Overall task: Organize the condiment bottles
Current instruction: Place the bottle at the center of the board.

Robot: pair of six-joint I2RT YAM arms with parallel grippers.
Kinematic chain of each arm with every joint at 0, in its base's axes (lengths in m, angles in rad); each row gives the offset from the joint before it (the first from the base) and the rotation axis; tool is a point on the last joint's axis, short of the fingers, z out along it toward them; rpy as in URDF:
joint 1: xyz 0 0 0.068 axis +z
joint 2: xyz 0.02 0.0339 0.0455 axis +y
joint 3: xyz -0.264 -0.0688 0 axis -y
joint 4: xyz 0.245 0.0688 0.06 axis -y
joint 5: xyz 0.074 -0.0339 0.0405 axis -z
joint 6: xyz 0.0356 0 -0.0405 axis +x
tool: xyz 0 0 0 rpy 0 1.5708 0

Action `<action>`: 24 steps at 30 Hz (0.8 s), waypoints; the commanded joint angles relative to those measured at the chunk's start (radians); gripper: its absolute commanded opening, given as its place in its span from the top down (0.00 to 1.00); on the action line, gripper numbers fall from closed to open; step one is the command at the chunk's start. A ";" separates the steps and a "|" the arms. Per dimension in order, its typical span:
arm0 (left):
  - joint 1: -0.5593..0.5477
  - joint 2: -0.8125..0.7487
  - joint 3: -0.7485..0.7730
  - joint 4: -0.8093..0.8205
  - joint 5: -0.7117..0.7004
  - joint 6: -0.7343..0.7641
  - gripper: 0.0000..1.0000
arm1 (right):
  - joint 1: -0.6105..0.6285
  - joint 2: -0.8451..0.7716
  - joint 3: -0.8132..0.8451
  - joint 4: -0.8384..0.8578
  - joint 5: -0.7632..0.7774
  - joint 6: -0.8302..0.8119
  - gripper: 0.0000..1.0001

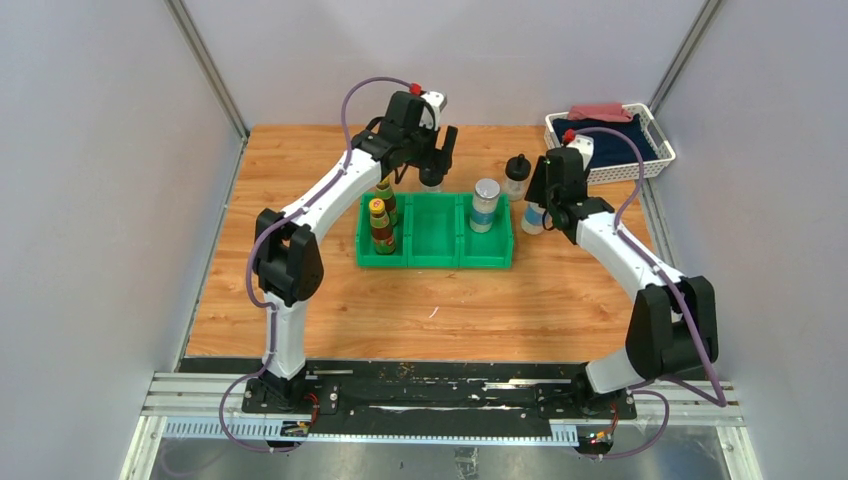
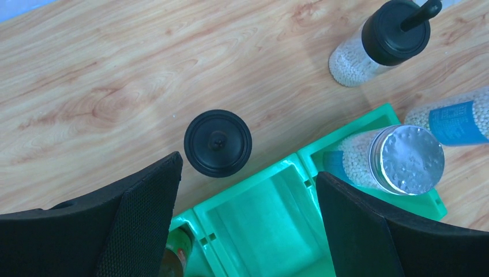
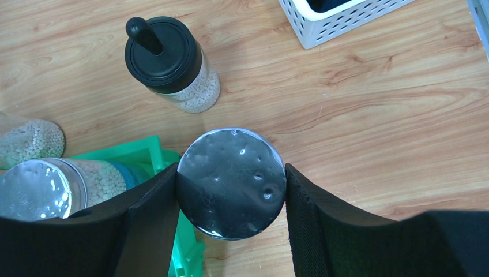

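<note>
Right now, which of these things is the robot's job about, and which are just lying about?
Part of the job: two brown yellow-capped bottles; black-lidded jar below the left pincer; second black-lidded jar; silver-lidded shaker in the green bin; second shaker in the right pincer.
Just lying about: white basket; cloths inside it.

Green bin (image 1: 434, 260) mid-table — white basket (image 1: 625, 172) far right.

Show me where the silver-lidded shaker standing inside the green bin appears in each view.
Top external: shaker near centre, in the right compartment of the green bin.
Left wrist: shaker at the right edge, mid-height.
Right wrist: shaker at lower left; the second shaker in the right pincer is another.
Shared landmark: knob-lidded bottle standing behind the bin's right end.
</note>
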 commanded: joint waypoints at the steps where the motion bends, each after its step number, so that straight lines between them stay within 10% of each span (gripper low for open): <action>1: 0.004 0.029 0.002 0.039 0.000 0.019 0.07 | -0.013 0.010 -0.001 0.079 -0.004 0.006 1.00; 24: 0.007 0.125 -0.014 0.070 -0.041 0.010 0.08 | -0.013 0.059 -0.003 0.132 0.007 -0.023 1.00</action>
